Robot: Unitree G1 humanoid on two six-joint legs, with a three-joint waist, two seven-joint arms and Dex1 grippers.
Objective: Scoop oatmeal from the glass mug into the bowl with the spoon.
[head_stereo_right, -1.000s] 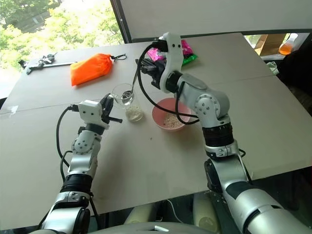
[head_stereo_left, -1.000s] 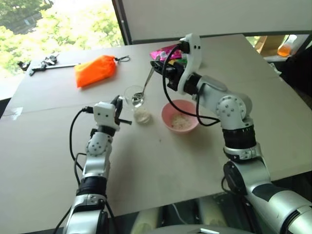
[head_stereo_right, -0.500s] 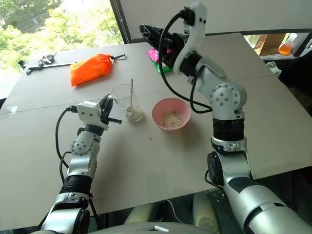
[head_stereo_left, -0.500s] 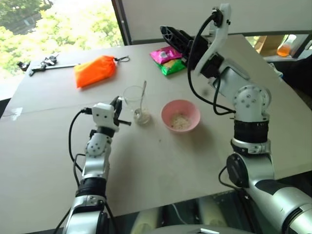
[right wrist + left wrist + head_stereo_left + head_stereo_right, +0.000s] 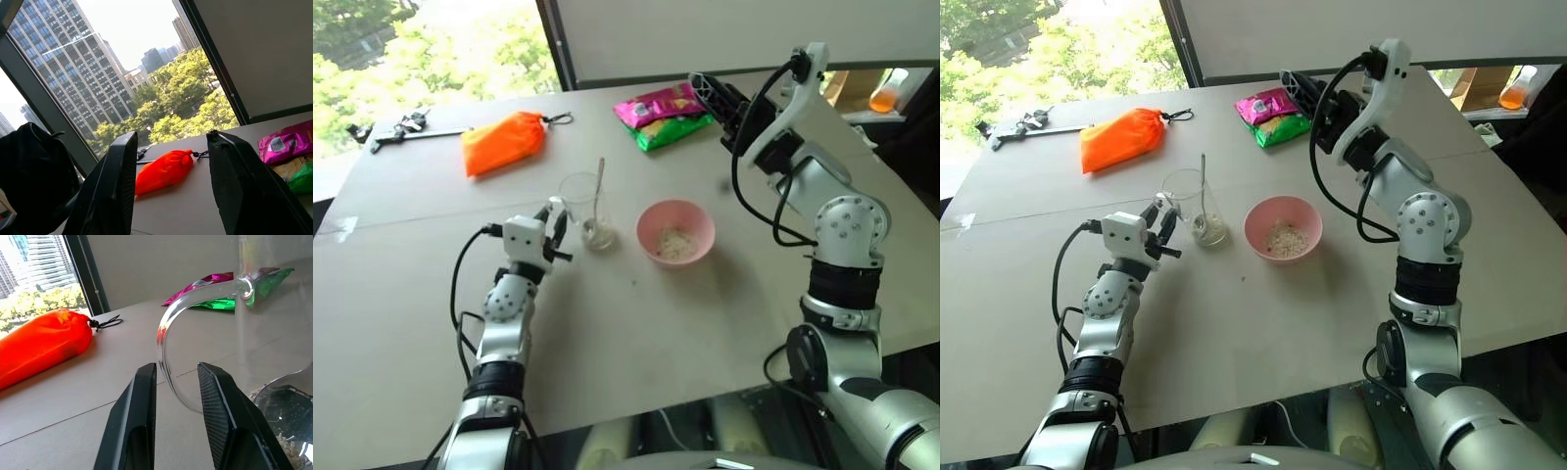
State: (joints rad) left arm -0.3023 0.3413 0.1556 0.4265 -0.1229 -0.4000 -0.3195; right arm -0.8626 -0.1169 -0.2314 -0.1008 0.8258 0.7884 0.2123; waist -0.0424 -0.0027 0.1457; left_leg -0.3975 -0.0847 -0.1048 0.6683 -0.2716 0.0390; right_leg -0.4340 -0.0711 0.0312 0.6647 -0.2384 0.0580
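Since a second ago, the right gripper (image 5: 1290, 78) is lifting away empty, fingers parted, leaving the spoon (image 5: 1203, 196) standing in the glass mug (image 5: 1190, 204) beside the bowl (image 5: 1282, 226). At the left wrist, the left gripper (image 5: 175, 377) is opening, straddling the handle loosely. Nudged, the mug could be tipping. Left forearm is reaching low; right is raised.

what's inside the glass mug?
The spoon stands in the glass mug, head down in a little oatmeal at the bottom. The flakes partly hide the spoon's head.
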